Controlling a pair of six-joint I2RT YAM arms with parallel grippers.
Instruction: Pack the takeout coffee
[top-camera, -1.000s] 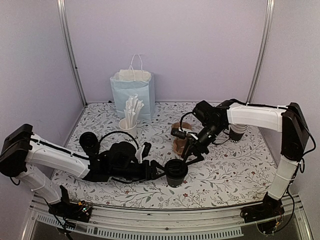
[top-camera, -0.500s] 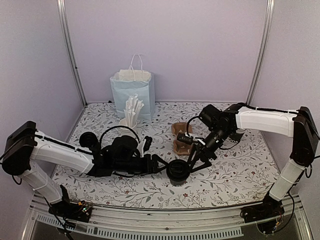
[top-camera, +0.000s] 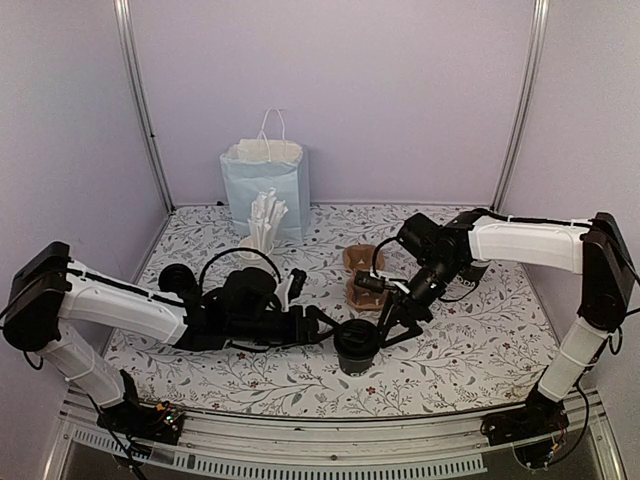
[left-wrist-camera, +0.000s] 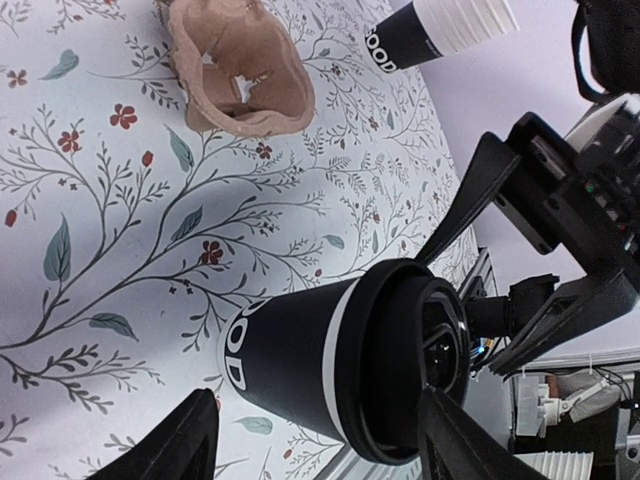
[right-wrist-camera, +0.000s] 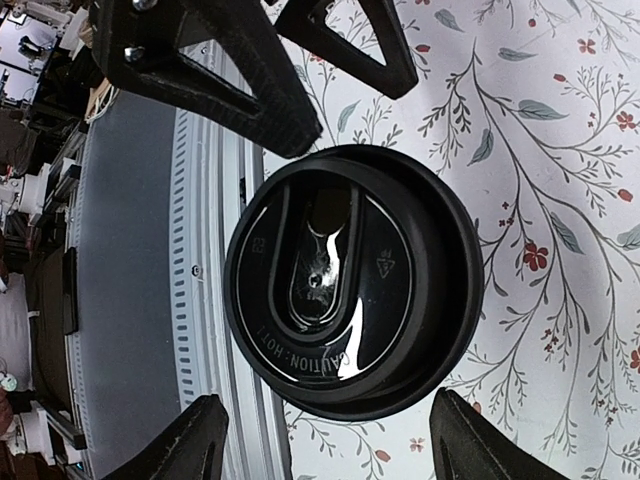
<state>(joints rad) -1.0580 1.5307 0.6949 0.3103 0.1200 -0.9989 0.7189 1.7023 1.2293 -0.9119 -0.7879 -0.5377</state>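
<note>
Lid (right-wrist-camera: 350, 290) under right gripper (right-wrist-camera: 330, 400): glossy black plastic, light glints on top. Cup (left-wrist-camera: 285, 355) between left gripper (left-wrist-camera: 318, 400) fingers: matt black paper. Carrier (left-wrist-camera: 240, 70) beyond left gripper: rough brown moulded pulp. Table cover (left-wrist-camera: 150, 230): smooth, matt, floral print.

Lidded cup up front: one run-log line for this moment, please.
lidded cup: upright on table | carrier: empty, behind it | left gripper: open, straddling cup | right gripper: open, aimed at lid
</note>
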